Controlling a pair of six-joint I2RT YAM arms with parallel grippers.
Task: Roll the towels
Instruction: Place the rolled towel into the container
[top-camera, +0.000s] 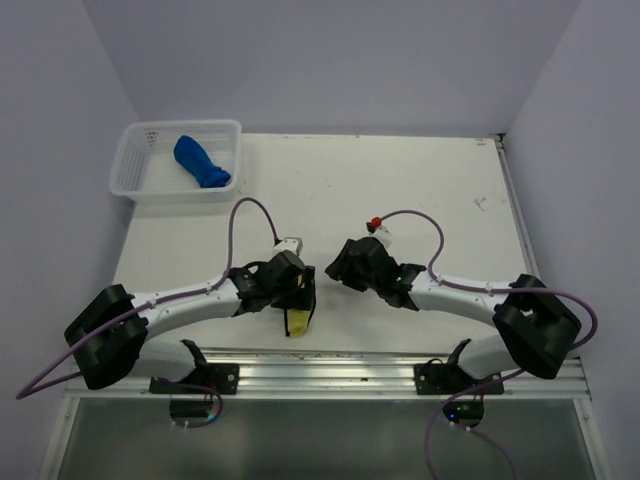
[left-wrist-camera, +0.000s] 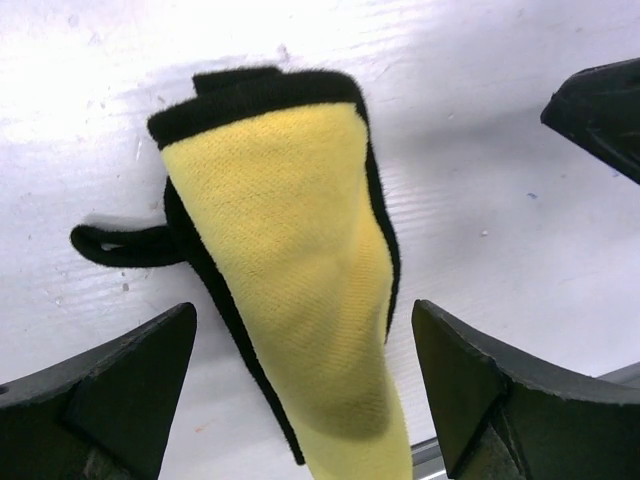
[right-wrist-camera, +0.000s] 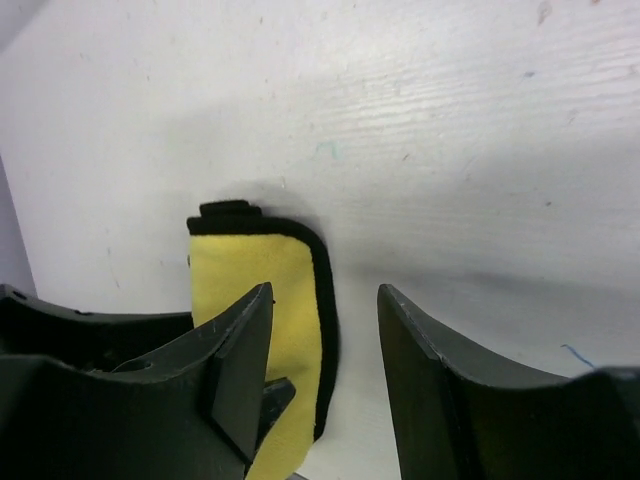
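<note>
While the yellow towel (left-wrist-camera: 290, 270) lies at the table's (top-camera: 420, 190) near edge — long axis twelve to six — the left gripper (left-wrist-camera: 300, 335) straddles it, wide open and empty; the right gripper (right-wrist-camera: 322, 320), half open, holds nothing, the towel at its nine o'clock.

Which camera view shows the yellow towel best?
The left wrist view: the yellow towel fills the middle of the frame, showing its weave, black edging and loop. The right wrist view shows one end, the rest behind a finger of the right tool. The top external view shows only a small yellow scrap.
</note>
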